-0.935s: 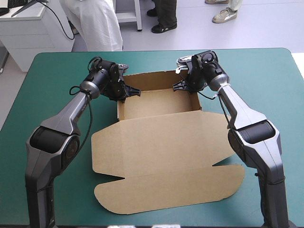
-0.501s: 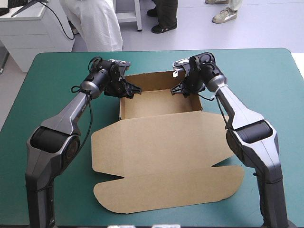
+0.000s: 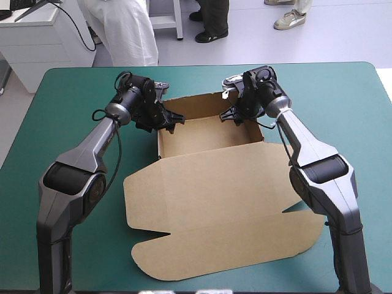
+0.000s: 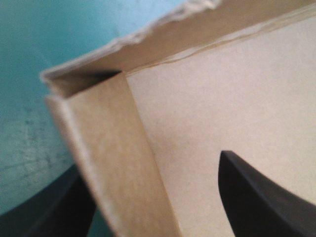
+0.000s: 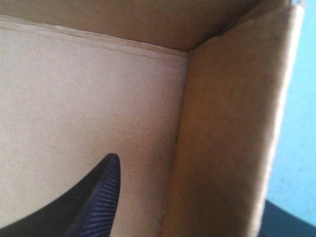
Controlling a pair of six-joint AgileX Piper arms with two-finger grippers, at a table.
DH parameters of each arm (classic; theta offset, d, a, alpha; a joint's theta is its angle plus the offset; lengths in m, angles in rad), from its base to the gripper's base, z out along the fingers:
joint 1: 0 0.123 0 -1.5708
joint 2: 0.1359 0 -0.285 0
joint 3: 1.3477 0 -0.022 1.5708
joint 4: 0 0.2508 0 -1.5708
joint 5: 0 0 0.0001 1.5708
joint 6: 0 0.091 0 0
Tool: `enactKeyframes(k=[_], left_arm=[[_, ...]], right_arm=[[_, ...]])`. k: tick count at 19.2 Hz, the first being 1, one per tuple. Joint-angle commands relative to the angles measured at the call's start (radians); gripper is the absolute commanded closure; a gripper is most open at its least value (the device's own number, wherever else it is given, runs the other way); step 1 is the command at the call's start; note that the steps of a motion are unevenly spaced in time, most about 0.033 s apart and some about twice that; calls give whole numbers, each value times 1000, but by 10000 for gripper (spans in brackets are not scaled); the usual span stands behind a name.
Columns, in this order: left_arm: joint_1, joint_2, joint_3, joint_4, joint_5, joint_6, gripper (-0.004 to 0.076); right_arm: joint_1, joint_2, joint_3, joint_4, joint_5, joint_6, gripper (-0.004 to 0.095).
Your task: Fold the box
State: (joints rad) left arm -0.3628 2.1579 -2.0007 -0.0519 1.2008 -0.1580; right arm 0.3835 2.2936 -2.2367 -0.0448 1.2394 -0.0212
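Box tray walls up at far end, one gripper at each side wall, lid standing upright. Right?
No. The lid lies flat on the teal-green cover, toward the near edge; the high view shows it. The rest holds: tray walls up at the far end, left gripper and right gripper each at a side wall.

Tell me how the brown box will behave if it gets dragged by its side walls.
The box likely slides easily: thin board, probably light, on the smooth teal-green cover. Its side wall looks thin, so it may flex or untuck. The flat lid would probably trail and hinge at its crease.
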Motion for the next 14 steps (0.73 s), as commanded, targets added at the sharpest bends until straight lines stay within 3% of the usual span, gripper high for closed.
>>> enactKeyframes(k=[1,14], left_arm=[[-30,-43,-77,-102,8,-30,220],[-30,-43,-81,-68,30,-172,220]], right_arm=[[-5,-73,-25,-7,8,-8,436],[-14,-76,-25,-31,8,-12,408]])
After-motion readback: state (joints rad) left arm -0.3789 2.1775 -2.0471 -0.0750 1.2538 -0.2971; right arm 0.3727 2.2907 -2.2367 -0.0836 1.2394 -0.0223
